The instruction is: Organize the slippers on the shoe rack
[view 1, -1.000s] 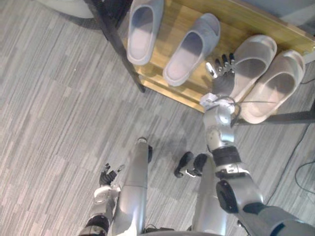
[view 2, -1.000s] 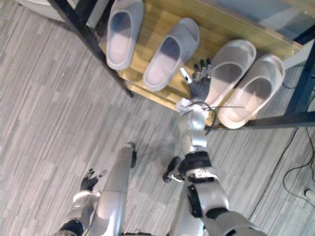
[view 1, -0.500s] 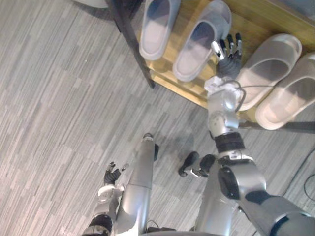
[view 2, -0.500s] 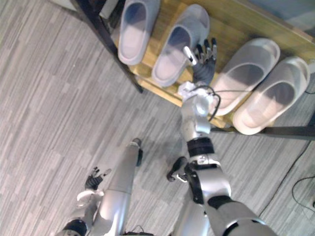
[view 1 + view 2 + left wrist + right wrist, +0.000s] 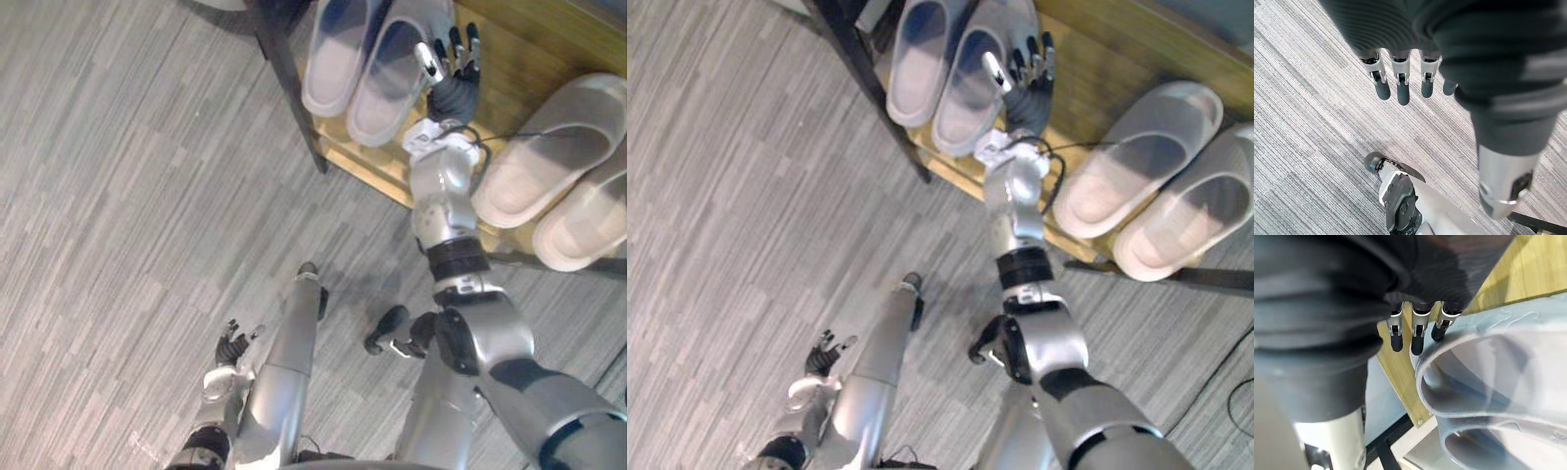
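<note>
The shoe rack (image 5: pixel 509 39) has a wooden shelf and stands at the far edge of a grey striped carpet (image 5: pixel 127 196), with a black post (image 5: pixel 294 108) at its near left corner. 4 slippers lie on the shelf in 2 pairs. The 2 grey slippers (image 5: pixel 336 59) sit side by side at the left end, touching along their length, open ends toward the robot. The 2 pale slippers (image 5: pixel 544 147) lie together at the right end, angled, well apart from the grey pair, with bare wood between.

The right hand (image 5: pixel 453 83) reaches over that bare wood, just beside the outer side of the right grey slipper. Its fingers (image 5: pixel 1417 340) are straight and spread, pointing across the shelf toward its back, the tips at the slipper's rim; the thumb lies over the slipper's edge. It clasps nothing.

The left hand (image 5: pixel 232 346) hangs low over the carpet, well away from the rack, fingers (image 5: pixel 1402 88) loose and apart, empty.
</note>
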Available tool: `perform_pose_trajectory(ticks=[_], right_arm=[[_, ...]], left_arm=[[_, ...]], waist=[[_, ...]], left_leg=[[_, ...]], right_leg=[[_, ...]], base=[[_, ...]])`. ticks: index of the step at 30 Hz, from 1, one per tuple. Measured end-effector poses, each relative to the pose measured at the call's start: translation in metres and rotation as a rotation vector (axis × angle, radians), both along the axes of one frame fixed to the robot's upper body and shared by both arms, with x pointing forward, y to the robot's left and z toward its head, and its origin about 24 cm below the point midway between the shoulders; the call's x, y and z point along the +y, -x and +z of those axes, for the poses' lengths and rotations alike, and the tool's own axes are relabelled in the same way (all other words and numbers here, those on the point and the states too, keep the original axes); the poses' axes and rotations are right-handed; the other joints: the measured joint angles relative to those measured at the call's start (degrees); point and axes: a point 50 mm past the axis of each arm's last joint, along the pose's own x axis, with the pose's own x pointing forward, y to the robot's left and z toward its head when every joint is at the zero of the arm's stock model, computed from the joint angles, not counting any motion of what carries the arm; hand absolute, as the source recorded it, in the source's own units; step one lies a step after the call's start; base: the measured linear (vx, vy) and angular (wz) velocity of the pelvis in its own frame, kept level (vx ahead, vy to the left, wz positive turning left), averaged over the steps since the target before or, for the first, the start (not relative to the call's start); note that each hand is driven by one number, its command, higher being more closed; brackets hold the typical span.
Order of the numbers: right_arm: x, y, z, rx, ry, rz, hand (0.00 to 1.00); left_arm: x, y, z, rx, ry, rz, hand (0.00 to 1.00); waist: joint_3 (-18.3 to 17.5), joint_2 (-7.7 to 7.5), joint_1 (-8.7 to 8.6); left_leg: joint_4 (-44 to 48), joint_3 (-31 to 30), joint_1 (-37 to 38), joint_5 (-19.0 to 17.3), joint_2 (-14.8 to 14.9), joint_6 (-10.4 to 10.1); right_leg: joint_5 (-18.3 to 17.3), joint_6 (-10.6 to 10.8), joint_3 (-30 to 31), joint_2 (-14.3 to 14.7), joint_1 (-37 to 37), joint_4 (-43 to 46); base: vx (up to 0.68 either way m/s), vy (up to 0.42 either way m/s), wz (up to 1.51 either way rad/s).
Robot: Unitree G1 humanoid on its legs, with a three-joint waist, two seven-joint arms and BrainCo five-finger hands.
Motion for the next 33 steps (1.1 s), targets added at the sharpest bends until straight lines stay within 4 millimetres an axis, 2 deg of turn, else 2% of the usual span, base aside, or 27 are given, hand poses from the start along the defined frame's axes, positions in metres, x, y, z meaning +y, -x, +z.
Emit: perform_pose_trajectory(ticks=[11, 15, 18, 22, 24, 27, 30, 33], right_arm=[[0.002, 0.000, -0.005, 0.015, -0.017, 0.016, 0.00], [0.012, 0.011, -0.025, 0.015, 0.100, 0.031, 0.00], [0.029, 0.029, -0.048, 0.007, 0.257, 0.061, 0.00], [0.036, 0.061, -0.101, 0.077, 0.415, 0.086, 0.00], [0.040, 0.083, -0.144, 0.175, 0.541, 0.122, 0.00], [0.038, 0.112, -0.197, 0.338, 0.647, 0.178, 0.00], [0.030, 0.140, -0.236, 0.475, 0.773, 0.179, 0.00], [0.018, 0.168, -0.267, 0.610, 0.854, 0.181, 0.00]], left_arm=[[-0.001, 0.001, -0.001, 0.003, 0.020, 0.025, 0.00], [0.004, 0.005, -0.005, 0.021, 0.036, 0.065, 0.00], [0.008, 0.009, -0.007, 0.044, 0.029, 0.064, 0.00], [0.011, 0.019, -0.012, 0.072, 0.026, 0.065, 0.00], [0.010, 0.030, -0.018, 0.106, 0.019, 0.046, 0.00], [0.005, 0.042, -0.026, 0.154, 0.019, 0.007, 0.00], [0.001, 0.050, -0.030, 0.192, -0.014, -0.075, 0.00], [-0.005, 0.054, -0.033, 0.220, -0.027, -0.127, 0.00]], waist=[[0.0, 0.82, 0.01], [0.0, 0.79, -0.70], [0.0, 0.68, -1.72], [-0.9, 0.16, -3.31], [-3.7, -0.76, -4.26], [-6.9, -2.24, -5.65], [-9.8, -3.54, -6.79], [-11.8, -3.87, -8.04]], left_leg=[[-0.7, 0.4, 2.8, 0.0, 1.0, 0.0], [-3.4, 1.2, 7.2, 0.2, 2.0, 0.2], [-8.3, 2.8, 13.5, 0.9, 3.5, 0.7], [-16.4, 5.2, 24.4, 2.1, 4.8, 1.6], [-21.8, 6.6, 29.7, 3.3, 5.5, 2.1], [-28.6, 8.9, 37.0, 4.8, 6.2, 2.7], [-34.5, 10.3, 42.9, 6.3, 6.3, 3.0], [-39.3, 11.3, 47.5, 7.9, 6.2, 3.2]], right_leg=[[0.5, -0.6, 0.0, 1.1, 2.6, -1.5], [1.4, -0.4, 0.2, 2.1, 6.4, -4.4], [3.4, -0.9, 0.2, 3.3, 11.8, -9.5], [6.0, 0.1, 0.5, 5.0, 21.4, -17.9], [7.9, 0.8, 0.7, 6.2, 26.0, -23.5], [10.3, 1.7, 1.1, 7.5, 32.2, -30.4], [12.0, 2.4, 1.3, 8.2, 37.0, -35.8], [13.6, 3.1, 1.4, 8.7, 40.9, -40.0]], base=[[0.01, 0.011, -0.04], [0.03, 0.012, -0.15], [0.08, 0.011, -0.26], [0.12, 0.022, -0.27], [0.15, 0.048, -0.27], [0.17, 0.068, -0.27], [0.11, 0.057, -0.17], [0.11, 0.046, -0.13]])
